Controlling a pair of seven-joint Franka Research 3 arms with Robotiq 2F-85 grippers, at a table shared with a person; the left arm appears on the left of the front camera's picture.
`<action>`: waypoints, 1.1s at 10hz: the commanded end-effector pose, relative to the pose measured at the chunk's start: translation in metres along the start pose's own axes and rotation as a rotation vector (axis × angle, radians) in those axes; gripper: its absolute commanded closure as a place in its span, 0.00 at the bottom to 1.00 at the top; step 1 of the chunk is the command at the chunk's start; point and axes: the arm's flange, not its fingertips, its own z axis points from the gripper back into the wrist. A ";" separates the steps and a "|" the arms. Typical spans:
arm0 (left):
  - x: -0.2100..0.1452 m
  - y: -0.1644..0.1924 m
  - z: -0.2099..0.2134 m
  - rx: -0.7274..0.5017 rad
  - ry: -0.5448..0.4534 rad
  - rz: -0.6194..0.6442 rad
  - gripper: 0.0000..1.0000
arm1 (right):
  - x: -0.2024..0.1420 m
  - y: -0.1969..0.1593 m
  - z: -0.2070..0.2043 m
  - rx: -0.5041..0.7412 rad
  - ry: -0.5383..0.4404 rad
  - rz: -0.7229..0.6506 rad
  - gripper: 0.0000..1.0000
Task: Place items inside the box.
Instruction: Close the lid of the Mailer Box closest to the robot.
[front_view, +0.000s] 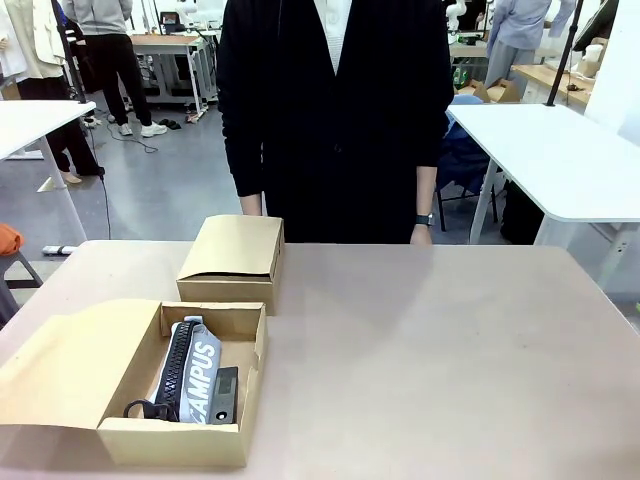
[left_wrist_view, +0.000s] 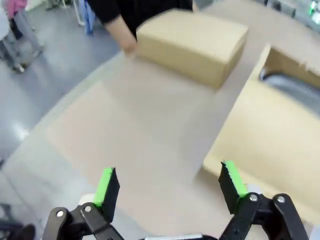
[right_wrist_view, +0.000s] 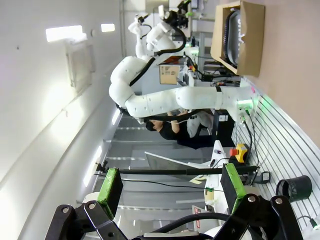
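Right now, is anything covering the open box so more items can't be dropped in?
Nothing visible blocks it. The open box has its lid folded back to the left, with the grey pouch lying inside. The closed box sits behind it, apart. The left gripper is open and empty.

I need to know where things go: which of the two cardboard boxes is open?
The near box on the robot's left, lid flap folded out, with the grey "CAMPUS" pouch inside. The far box by the person is closed.
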 end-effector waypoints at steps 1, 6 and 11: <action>-0.022 -0.006 -0.029 -0.008 0.115 -0.001 0.00 | 0.000 0.001 0.002 0.015 -0.005 0.027 0.00; -0.047 -0.018 -0.095 -0.186 0.210 0.052 0.00 | 0.000 0.001 0.002 0.015 -0.005 0.027 0.00; -0.033 -0.038 -0.095 -0.406 -0.008 0.042 0.00 | 0.000 0.001 0.002 0.015 -0.005 0.027 0.00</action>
